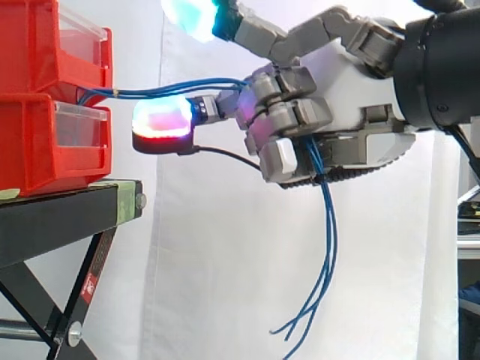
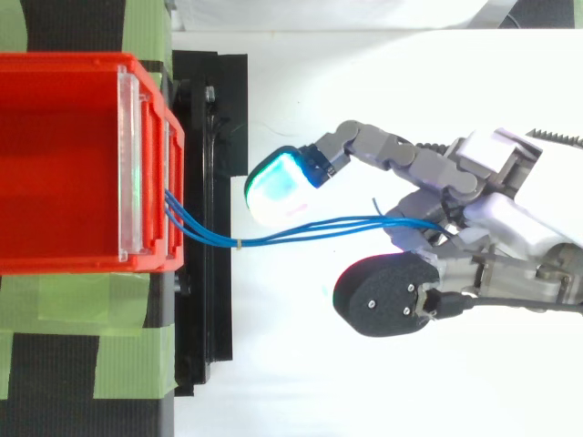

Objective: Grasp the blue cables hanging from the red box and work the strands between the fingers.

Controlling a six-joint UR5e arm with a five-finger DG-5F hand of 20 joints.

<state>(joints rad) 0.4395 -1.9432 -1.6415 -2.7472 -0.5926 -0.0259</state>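
A plain white curtain [image 1: 225,262] hangs behind the fingers and everything else. Below and ahead of the fingertips stands a black metal stand with crossed legs [image 1: 52,217], striped with strips of pale green tape [image 2: 82,300] in the top view. On it sit stacked red plastic bins with clear front panels [image 1: 30,135], directly ahead of the outstretched fingertips and just clear of them. The grey-and-white hand [image 1: 352,97] comes in from the side opposite the bins, palm turned sideways. Its middle fingers [image 1: 289,112] are curled tight and clamp a bundle of thin blue cables [image 1: 172,90]. A straighter digit reaches forward above the bundle with a cyan-glowing pad [image 2: 278,187], and another points at the bins with a white-and-red-glowing pad [image 1: 161,120] just under the strands. The cables leave the gap between the two bins, run nearly level to the curled fingers, pass through them, and drop below the palm as loose ends [image 1: 326,255] hanging free. A small yellow tie [image 2: 238,243] binds the strands between the bins and the fingertips.
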